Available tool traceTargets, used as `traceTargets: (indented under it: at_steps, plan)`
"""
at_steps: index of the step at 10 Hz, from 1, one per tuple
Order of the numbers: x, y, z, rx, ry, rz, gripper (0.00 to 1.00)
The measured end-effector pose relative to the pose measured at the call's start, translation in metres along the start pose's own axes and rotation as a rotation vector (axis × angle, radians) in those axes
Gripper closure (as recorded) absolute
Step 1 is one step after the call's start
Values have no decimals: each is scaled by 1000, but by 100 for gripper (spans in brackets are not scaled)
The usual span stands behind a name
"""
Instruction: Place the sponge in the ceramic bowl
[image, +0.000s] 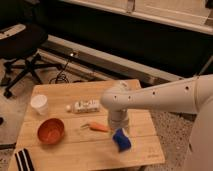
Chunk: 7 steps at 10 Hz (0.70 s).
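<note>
The bright blue sponge (122, 139) lies on the wooden table (75, 150), near its front right. The reddish-brown ceramic bowl (51, 131) sits at the front left and holds nothing. My white arm reaches in from the right and bends down over the table. The gripper (119, 128) hangs at its end, directly above the sponge but still well clear of its top. The arm's wrist hides little of the gripper.
An orange carrot (98, 127) lies between bowl and sponge. A white cup (39, 104) stands at the left, a small bottle (86, 106) lies on its side mid-table. A black-and-white striped object (22, 160) is at the front left corner. An office chair (22, 45) stands behind left.
</note>
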<state>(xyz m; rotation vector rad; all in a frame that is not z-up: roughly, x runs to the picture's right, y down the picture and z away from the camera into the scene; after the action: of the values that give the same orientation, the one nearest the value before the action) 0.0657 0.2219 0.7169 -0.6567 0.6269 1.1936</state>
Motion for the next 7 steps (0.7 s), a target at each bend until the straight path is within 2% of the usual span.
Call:
traceTargets:
  at_steps: [2, 4, 5, 7]
  plan:
    - [4, 0, 19, -21, 14, -22, 35]
    - [3, -2, 34, -42, 6, -39, 35]
    - [1, -4, 42, -43, -5, -52, 35]
    - [0, -8, 45, -39, -11, -53, 35]
